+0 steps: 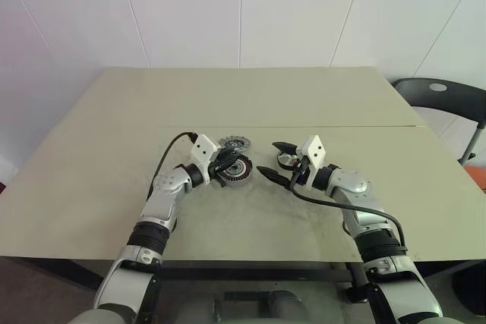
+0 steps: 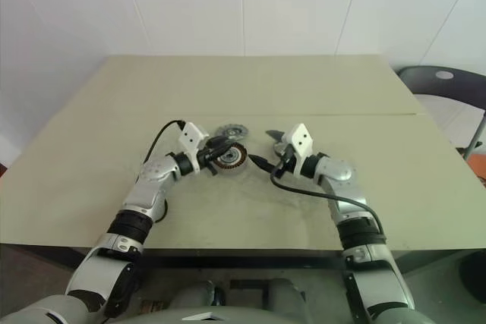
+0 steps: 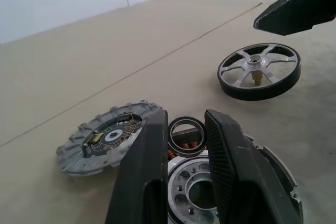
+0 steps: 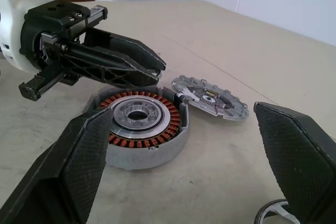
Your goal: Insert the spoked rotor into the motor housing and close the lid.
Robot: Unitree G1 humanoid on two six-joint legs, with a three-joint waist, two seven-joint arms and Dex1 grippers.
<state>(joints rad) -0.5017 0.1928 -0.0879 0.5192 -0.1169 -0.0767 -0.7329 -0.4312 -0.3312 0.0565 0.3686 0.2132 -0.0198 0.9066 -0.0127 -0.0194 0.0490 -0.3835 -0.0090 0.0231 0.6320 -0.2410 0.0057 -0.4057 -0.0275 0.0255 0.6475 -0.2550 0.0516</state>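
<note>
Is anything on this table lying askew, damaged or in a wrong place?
Nothing looks spilled or broken. A small thin dark ring is held between my left gripper's fingertips, above the round copper-wound motor housing, near the grey toothed lid.

table (image 1: 114, 149) | on it: lid (image 1: 235, 143), rotor (image 3: 259, 71) (flat), housing (image 4: 142, 129)

beige table (image 1: 228, 104); dark chair (image 1: 444, 100) beside it
</note>
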